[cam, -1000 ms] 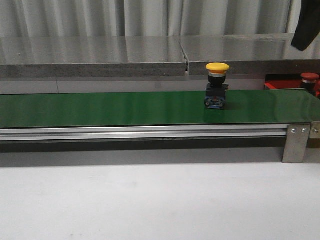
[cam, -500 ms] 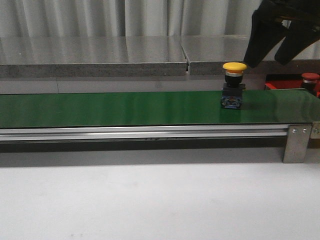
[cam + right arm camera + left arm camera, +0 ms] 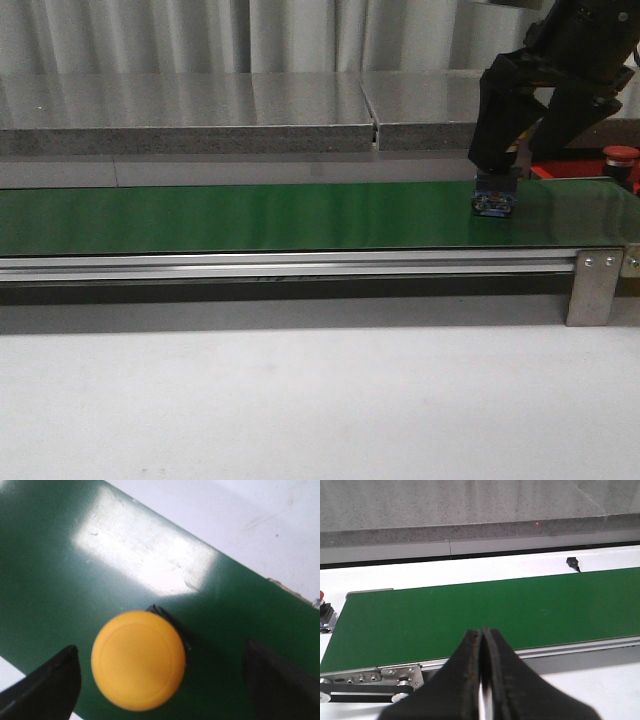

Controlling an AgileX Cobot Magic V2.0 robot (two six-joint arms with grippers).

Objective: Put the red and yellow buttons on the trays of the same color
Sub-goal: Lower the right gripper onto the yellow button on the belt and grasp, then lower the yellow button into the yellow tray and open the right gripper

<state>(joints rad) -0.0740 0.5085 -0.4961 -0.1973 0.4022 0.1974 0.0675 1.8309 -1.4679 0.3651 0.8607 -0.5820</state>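
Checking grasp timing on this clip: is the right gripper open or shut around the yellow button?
Open. In the wrist view both fingers stand apart from the yellow button, with green belt visible between.

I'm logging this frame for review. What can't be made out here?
- Front view: right gripper hides the yellow button's cap; only its body shows.
- Front view: red button and red tray cut by the edge and gripper.
- No yellow tray in any view.

Right hand down around yellow button

yellow button, green belt, seemingly red tray
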